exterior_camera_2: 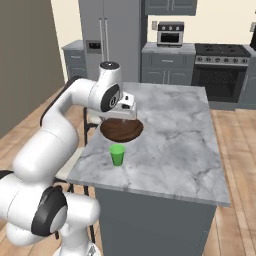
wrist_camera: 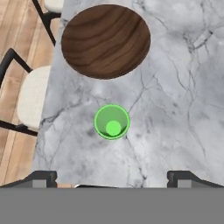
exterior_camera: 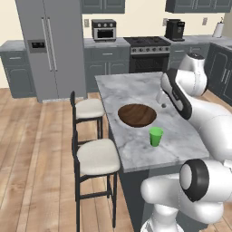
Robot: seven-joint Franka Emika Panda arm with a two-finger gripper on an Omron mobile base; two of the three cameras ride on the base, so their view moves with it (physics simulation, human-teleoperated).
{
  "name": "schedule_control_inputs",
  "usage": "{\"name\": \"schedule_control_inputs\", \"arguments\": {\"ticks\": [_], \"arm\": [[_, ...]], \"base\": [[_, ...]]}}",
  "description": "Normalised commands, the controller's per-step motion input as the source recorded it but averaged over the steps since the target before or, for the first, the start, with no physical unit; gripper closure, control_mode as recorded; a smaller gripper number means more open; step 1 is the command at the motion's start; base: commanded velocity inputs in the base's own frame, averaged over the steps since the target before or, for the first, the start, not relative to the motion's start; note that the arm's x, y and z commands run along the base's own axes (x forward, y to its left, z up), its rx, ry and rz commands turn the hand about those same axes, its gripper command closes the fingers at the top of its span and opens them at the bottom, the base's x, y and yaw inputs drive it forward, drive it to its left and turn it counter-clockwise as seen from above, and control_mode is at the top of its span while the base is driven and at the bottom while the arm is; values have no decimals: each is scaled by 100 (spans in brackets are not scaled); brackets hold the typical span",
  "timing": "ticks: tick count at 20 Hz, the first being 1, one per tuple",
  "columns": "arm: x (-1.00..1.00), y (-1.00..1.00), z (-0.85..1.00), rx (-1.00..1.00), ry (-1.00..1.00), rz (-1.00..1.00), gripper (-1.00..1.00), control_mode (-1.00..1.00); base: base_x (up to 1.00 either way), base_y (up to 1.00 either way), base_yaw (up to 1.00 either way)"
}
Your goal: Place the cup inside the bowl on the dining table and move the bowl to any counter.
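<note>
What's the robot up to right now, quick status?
Gripper open, empty, hovering above the table. Cup upright beside the bowl, not touching. Bowl empty. Nothing between gripper and cup.

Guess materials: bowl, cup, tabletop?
Bowl: dark wood, matte; grain bands show. Cup: uniform bright green, probably plastic, though the look leaves it open. Dining table top: white marble look, grey veins, smooth.

Base pair oblique — hand overhead
</note>
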Motion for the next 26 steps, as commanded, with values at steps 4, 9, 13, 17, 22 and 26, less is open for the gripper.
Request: {"name": "schedule_control_inputs", "arguments": {"ticks": [4, 9, 13, 17, 22, 26], "arm": [[-6, -17, -22, 5, 0, 0, -100, -100], [-1, -6, -13, 3, 0, 0, -100, -100], [0, 0, -14, 3, 1, 0, -100, -100], [1, 0, -17, 1, 0, 0, -100, -100], [11, 0, -15, 0, 0, 0, -100, -100], [21, 0, -4, 0, 0, 0, -100, -100]], "base": [[0, 0, 0], [0, 0, 0], [0, 0, 0], [0, 0, 0], [0, 0, 0], [0, 0, 0]]}}
